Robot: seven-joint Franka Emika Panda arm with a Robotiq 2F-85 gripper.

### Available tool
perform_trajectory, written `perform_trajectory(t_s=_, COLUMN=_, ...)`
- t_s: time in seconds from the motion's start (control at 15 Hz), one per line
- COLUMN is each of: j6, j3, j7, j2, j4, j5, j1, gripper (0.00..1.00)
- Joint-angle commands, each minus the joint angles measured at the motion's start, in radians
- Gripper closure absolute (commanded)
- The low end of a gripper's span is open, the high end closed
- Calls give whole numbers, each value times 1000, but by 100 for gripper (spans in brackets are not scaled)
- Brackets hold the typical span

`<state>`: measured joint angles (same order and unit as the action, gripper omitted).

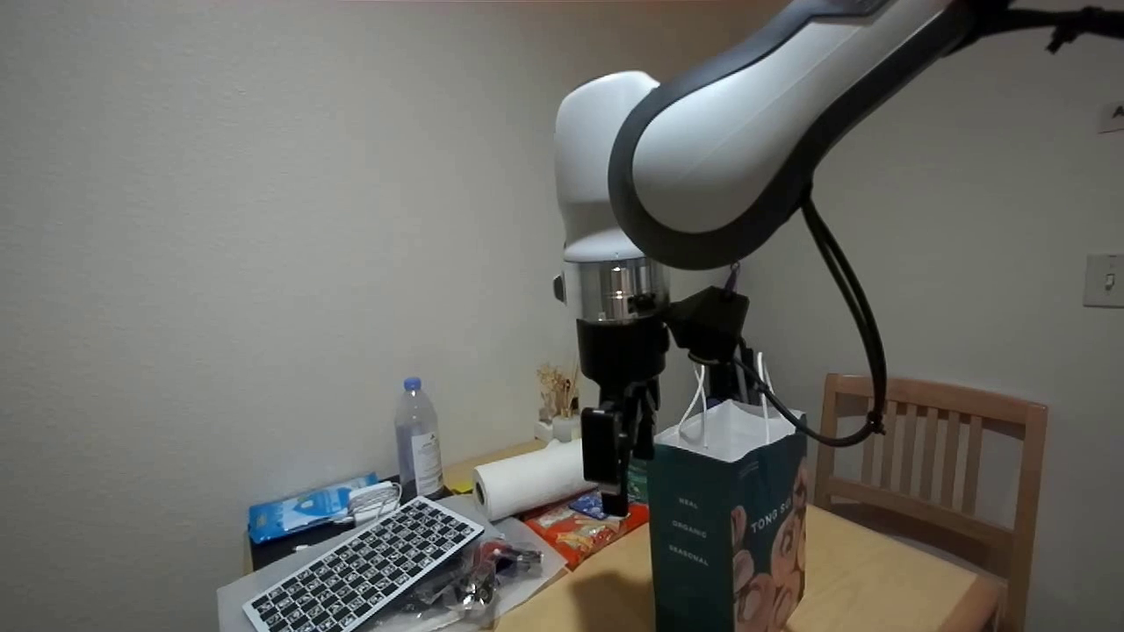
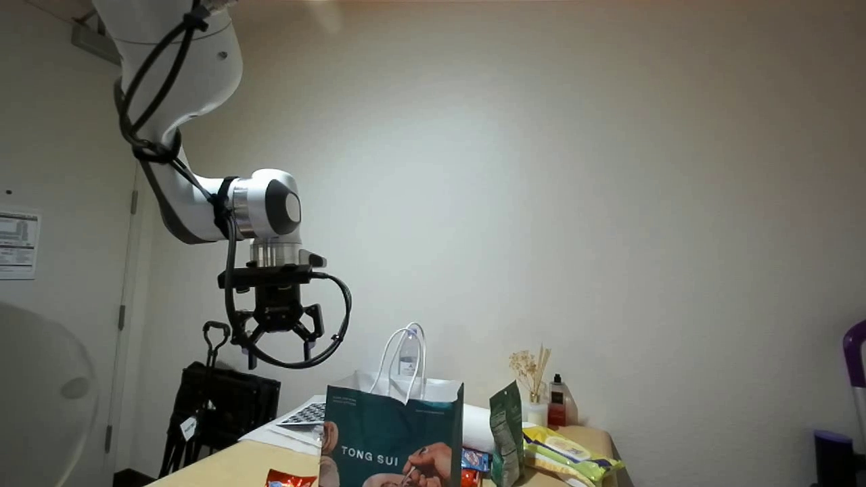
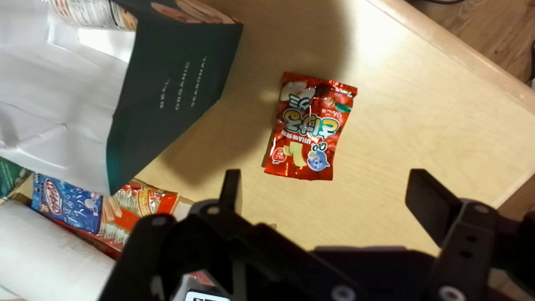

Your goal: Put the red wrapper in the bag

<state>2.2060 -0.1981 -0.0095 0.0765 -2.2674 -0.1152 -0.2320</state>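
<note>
Spread wide, holding nothing, the tool (image 3: 326, 192) hangs above the table (image 3: 418, 125); it should centre over the wrapper (image 3: 310, 128), flat there near the bag (image 3: 167, 104), and pinch low across its width (shiny, it may slip).

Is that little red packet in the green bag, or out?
Out. In the wrist view, the red packet lies on the table, beside the green bag.
</note>
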Motion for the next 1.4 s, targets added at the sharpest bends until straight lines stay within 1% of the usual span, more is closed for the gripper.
perform_trajectory(t_s=0.0, j6=-2, j3=-6, j7=-1, j2=-3, j4=2, j5=1, j1=9, gripper=0)
perform_trajectory(t_s=0.13, j6=-14, j3=-5, j7=-56, j2=-90, j4=54, j5=12, j1=7, gripper=0)
perform_trajectory(t_s=0.27, j6=-45, j3=-22, j7=-84, j2=-171, j4=112, j5=-9, j1=-6, gripper=0)
perform_trajectory(t_s=0.53, j6=-168, j3=-50, j7=-79, j2=-342, j4=249, j5=-80, j1=-50, gripper=0)
perform_trajectory(t_s=0.73, j6=-261, j3=-47, j7=-65, j2=-448, j4=339, j5=-160, j1=-97, gripper=0)
perform_trajectory(t_s=0.8, j6=-283, j3=-44, j7=-69, j2=-478, j4=369, j5=-162, j1=-103, gripper=0)
perform_trajectory(t_s=0.93, j6=-315, j3=-37, j7=-99, j2=-522, j4=406, j5=-144, j1=-95, gripper=0)
perform_trajectory(t_s=1.0, j6=-319, j3=-26, j7=-113, j2=-528, j4=405, j5=-139, j1=-78, gripper=0)
perform_trajectory(t_s=1.07, j6=-285, j3=-38, j7=-64, j2=-507, j4=378, j5=-133, j1=-100, gripper=0)
perform_trajectory(t_s=1.33, j6=-283, j3=-21, j7=-91, j2=-543, j4=407, j5=-122, j1=-78, gripper=0)
